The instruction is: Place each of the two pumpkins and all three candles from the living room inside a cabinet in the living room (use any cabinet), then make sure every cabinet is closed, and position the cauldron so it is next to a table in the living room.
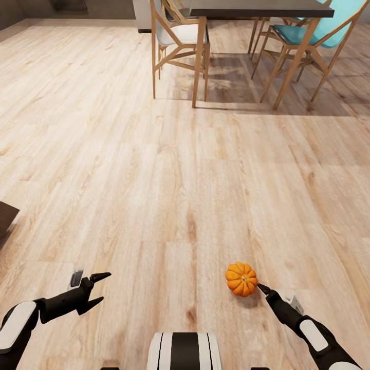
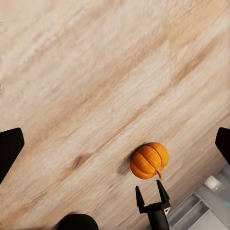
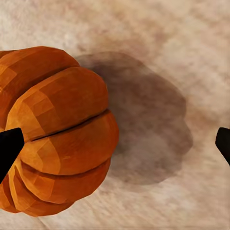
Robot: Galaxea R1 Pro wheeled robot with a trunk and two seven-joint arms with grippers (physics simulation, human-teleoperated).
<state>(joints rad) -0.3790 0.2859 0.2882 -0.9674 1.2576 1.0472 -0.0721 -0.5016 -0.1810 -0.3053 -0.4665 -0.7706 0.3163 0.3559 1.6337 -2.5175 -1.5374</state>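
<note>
Pale wooden floorboards (image 1: pixel 154 169) stretch ahead in the head view to a dark-topped dining table (image 1: pixel 259 7) on light wooden legs, flanked by a white-cushioned chair (image 1: pixel 177 36) and a teal chair (image 1: pixel 308 33); a dark brown corner (image 1: pixel 6 216) of some furniture is cut off at the left edge and cannot be identified. One orange pumpkin (image 1: pixel 241 279) lies on the floor low in the head view, just in front of the right gripper (image 1: pixel 263 289), whose fingers are spread apart and hold nothing. In the right wrist view the pumpkin (image 3: pixel 55 129) is seen close up, off to one side of the gap between the two dark fingertips (image 3: pixel 8 148), with its shadow on the boards beside it; one fingertip appears at the pumpkin's edge, though contact cannot be confirmed. In the left wrist view the right gripper (image 2: pixel 153 193) is seen with both prongs pointed at the pumpkin (image 2: pixel 149 160), its stem turned toward them. The step in hand is judged to be the pickup of this pumpkin. For a sound grasp, the gripper should be shifted sideways until the pumpkin sits centred between the fingers, then lowered so the pads close across the widest ribs, not on the stem; an off-centre closure is likely to roll the round body away. The left gripper (image 1: pixel 97 290) is held open and empty above the floor, well apart from the pumpkin. No cabinet, cauldron or candle is visible, so nothing can be said of what any container holds.
</note>
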